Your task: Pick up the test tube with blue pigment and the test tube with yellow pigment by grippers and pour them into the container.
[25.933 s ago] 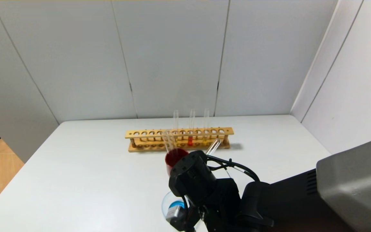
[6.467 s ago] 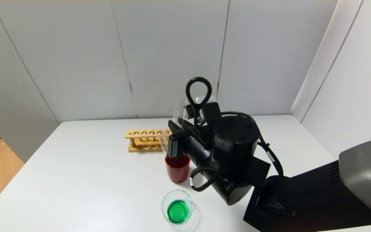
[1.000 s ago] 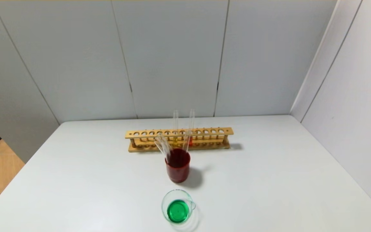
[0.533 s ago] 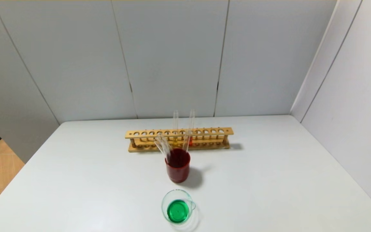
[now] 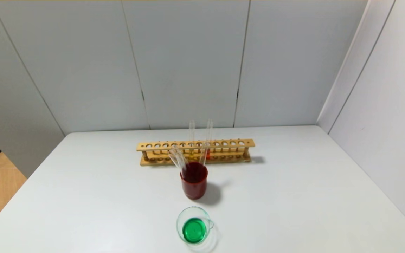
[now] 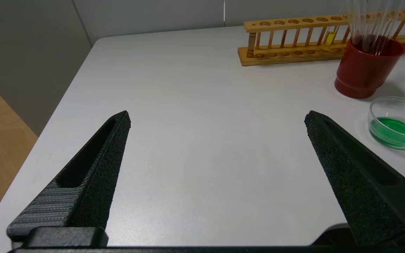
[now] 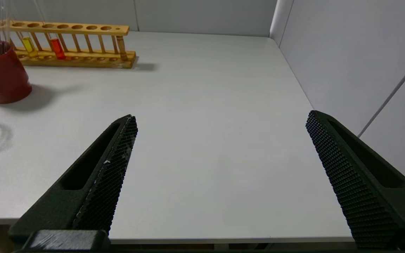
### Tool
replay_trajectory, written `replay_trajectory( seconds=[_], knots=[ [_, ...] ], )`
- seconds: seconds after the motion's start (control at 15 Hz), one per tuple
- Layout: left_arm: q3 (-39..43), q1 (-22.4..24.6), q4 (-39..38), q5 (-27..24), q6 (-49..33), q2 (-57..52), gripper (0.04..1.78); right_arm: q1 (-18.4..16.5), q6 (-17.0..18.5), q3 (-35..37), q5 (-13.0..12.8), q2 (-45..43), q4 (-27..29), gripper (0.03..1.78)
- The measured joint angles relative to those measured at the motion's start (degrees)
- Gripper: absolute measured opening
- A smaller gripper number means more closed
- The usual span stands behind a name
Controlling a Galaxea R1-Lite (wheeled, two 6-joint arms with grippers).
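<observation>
Beaker of green liquid noted just in front of red cup, with clear tubes propped inside cup. Found left claw and right claw spread wide, empty, well apart from cup. Judged careless reach likely to topple tubes.

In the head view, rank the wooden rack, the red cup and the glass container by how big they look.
1. wooden rack, clearly the widest.
2 and 3. red cup and glass container: they look close in size, and the container sits nearer the camera, so I won't rank them.
</observation>
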State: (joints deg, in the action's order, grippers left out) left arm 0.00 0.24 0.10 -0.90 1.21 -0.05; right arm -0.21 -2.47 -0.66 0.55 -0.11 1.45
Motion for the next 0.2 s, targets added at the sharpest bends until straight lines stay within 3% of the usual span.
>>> replay_trajectory(
  seconds=[0.2],
  knots=[
    [0.0, 0.0, 0.0, 0.0, 0.0, 0.0, 1.75, 0.0, 0.1, 0.0, 0.0, 0.0, 0.0, 1.75]
  ],
)
